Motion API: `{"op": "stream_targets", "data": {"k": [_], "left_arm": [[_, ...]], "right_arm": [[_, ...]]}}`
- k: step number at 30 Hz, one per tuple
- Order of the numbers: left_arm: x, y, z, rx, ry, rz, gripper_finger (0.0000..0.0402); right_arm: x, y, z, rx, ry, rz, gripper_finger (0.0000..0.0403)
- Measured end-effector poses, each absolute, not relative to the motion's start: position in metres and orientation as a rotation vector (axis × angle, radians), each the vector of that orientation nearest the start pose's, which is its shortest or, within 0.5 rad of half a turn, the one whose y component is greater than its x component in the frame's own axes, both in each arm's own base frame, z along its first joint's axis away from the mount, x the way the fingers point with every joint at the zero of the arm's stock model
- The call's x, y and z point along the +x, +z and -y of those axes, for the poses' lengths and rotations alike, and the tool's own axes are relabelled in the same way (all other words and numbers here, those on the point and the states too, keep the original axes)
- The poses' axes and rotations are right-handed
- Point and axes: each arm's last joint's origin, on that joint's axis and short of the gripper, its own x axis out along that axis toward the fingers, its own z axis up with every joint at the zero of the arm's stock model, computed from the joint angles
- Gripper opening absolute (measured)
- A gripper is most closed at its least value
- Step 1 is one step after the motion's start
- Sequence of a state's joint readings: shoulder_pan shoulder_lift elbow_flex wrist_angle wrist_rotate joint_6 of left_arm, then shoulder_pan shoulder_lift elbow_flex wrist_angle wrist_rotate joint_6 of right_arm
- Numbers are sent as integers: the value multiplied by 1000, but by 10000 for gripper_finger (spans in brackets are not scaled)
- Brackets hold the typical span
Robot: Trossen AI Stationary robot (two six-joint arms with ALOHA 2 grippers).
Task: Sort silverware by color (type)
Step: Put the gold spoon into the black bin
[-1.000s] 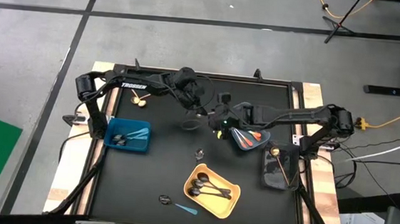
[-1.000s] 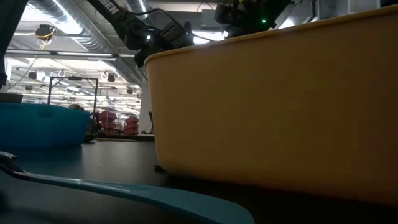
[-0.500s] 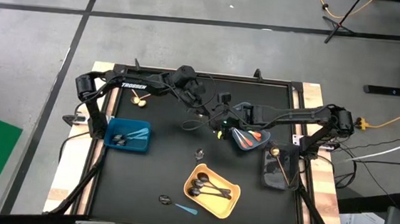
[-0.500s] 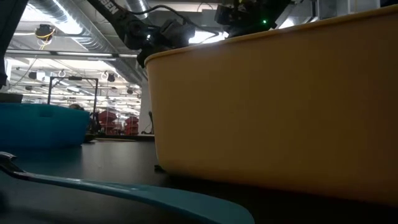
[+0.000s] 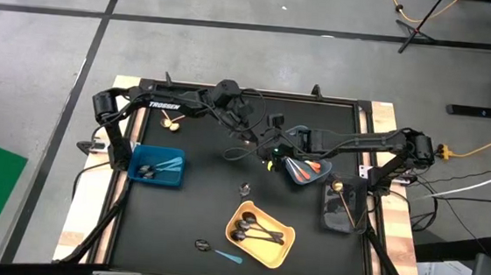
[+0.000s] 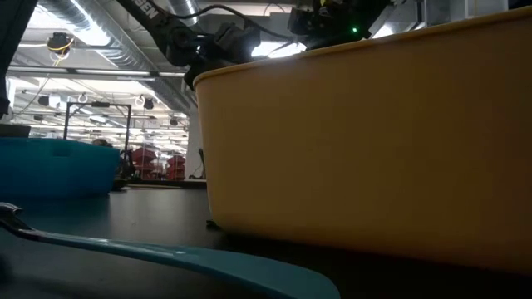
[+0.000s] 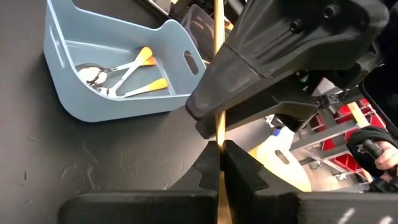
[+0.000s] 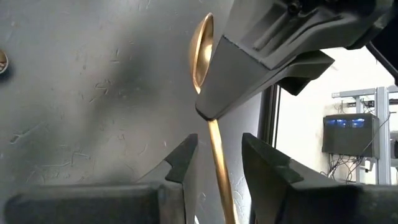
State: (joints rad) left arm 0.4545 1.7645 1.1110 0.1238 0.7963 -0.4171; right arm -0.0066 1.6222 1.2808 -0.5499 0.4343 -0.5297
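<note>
The thin gold metal spoon (image 8: 208,93) is pinched in the left claw (image 7: 219,163), its handle running straight back between the right claw's (image 8: 214,158) parted, untouching fingers.

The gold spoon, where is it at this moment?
The gold spoon is held up between both arms near the table's middle: the left end effector is shut on it, the right end effector open around it.

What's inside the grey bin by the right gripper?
The grey bin holds silver spoons with orange handles; three handles show. The left gripper, shut on a gold spoon, covers the bin's near corner.
</note>
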Motion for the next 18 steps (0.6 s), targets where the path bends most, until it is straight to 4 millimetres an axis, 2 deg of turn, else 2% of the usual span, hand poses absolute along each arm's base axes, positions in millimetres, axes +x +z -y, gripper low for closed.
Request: {"op": "stream_targets", "data": {"k": [8,18], "left_arm": [[348,217,-147,-718,-241,-500,4],[348,217,-148,-718,-240,-500,4]], "right_arm": [[344,269,14,-677,-171,-974,104],[343,269,14,-677,-163,-975,9]]}}
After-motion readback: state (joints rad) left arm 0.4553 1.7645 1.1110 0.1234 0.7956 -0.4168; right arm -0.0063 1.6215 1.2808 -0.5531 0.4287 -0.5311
